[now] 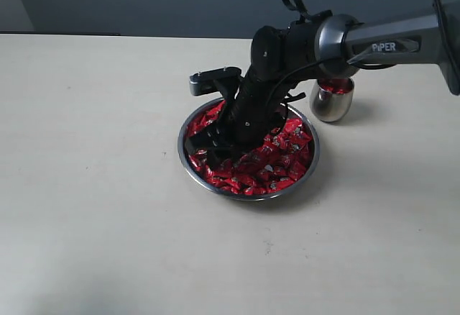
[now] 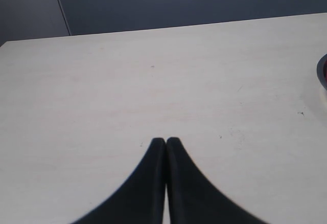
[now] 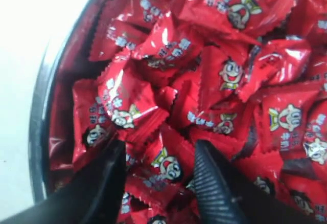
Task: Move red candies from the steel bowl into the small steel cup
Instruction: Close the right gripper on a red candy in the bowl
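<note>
At bench (image 1: 100,207) centre: steel bowl (image 1: 246,195) heaped with red candies (image 1: 286,158); small steel cup (image 1: 332,105) at bowl's 1 o'clock, some candies inside. We see right gripper (image 3: 159,144) jaws apart, straddling one candy near bowl's 9 o'clock, poised to pinch. Left gripper (image 2: 166,143) fingers together, parked aside, likely idle.

Red candies (image 3: 219,75), white cartoon print; steel bowl (image 1: 244,197) silver; table (image 1: 86,185) cream.

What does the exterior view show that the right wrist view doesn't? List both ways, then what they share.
Exterior only: the small steel cup with red inside, standing beside the steel bowl, and the right arm. Right wrist only: cartoon faces printed on the red candies, and the right gripper plainly open, down among them. Both: the candies heaped in the bowl.
</note>
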